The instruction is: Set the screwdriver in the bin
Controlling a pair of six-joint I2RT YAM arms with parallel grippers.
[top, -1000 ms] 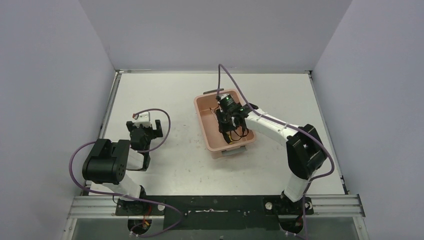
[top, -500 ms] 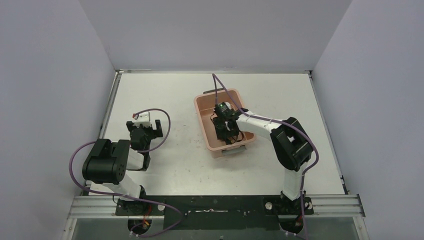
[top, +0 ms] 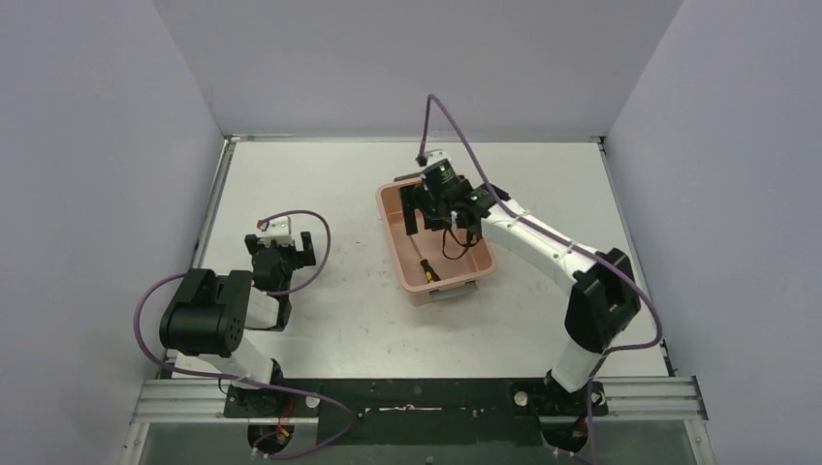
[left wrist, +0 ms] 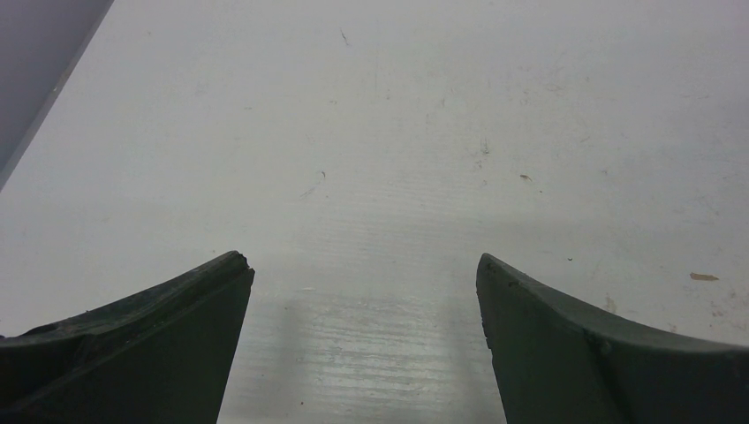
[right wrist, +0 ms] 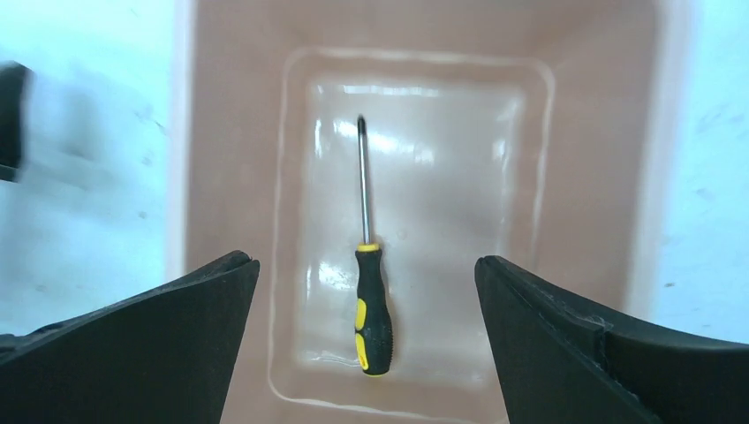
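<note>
The screwdriver [right wrist: 373, 309], black-and-yellow handle and thin metal shaft, lies flat on the floor of the salmon-pink bin [right wrist: 230, 132], touched by nothing. From the top view the screwdriver [top: 426, 268] rests in the near half of the bin [top: 390, 231]. My right gripper [top: 436, 215] hovers over the far half of the bin. In its wrist view the right gripper [right wrist: 364, 261] stands open, high above the handle and holding nothing. My left gripper [top: 281, 242] is far to the left over the bare table. The left gripper [left wrist: 362, 260] is open and empty.
The white table [top: 320, 184] is walled in by grey panels on three sides. A grey handle [top: 448, 294] juts from the bin's near end. The right arm's purple cable [top: 456, 136] loops above the bin's far end.
The right gripper has opened, let go of the screwdriver and risen back toward the bin's far end. The screwdriver now lies loose on the bin floor. The left arm has not moved.
</note>
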